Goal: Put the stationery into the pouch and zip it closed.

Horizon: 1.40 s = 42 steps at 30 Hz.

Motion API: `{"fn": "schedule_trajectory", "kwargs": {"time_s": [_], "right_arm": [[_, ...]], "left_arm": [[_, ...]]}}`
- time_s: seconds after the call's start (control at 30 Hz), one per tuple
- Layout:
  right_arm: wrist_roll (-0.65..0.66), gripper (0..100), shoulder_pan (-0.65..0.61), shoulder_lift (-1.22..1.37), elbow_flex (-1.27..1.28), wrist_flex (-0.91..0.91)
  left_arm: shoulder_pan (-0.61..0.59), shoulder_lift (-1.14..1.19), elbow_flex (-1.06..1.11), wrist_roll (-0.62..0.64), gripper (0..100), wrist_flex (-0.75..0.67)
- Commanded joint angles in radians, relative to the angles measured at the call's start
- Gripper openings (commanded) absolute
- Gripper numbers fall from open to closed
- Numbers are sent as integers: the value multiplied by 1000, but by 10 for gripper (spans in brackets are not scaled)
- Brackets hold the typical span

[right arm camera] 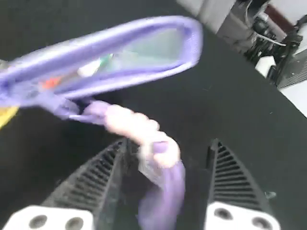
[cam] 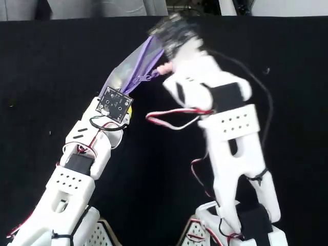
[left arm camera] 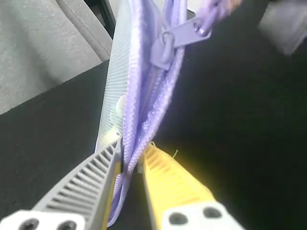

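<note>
The purple pouch (cam: 134, 67) is lifted over the black table (cam: 46, 66), at the far middle. The left gripper (left arm camera: 132, 160) is clamped on its near-left end, and the grey and yellow fingers (left arm camera: 172, 184) press on the zipper edge. From there the pouch rises toward the far right. The zipper slider (left arm camera: 165, 44) sits near the left gripper. The right gripper (right arm camera: 168, 143) is beside the pouch with its jaws apart, and the pink zipper pull (right arm camera: 136, 125) hangs between them. Small coloured things show through the clear side; I cannot tell what they are.
</note>
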Motion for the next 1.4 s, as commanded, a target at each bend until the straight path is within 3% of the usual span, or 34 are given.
{"fn": "schedule_trajectory", "kwargs": {"time_s": [0.0, 0.37, 0.7, 1.0, 1.2, 1.37], "right_arm": [[58, 265, -69, -50, 31, 5], [51, 265, -161, -90, 199, -106], [-100, 265, -187, -524, 515, -244], [-106, 265, -272, -842, 1081, -675], [-229, 265, -304, -989, 1270, -839], [-245, 265, -304, -1046, 1431, -1060]], "left_arm": [[1, -34, -10, -11, 29, -20], [-1, -34, -13, -5, 29, -20], [4, -34, 28, -2, 29, -103], [7, -34, 27, -2, 29, -100], [7, -34, 28, -2, 29, -100], [8, -34, 31, -2, 29, -98]]}}
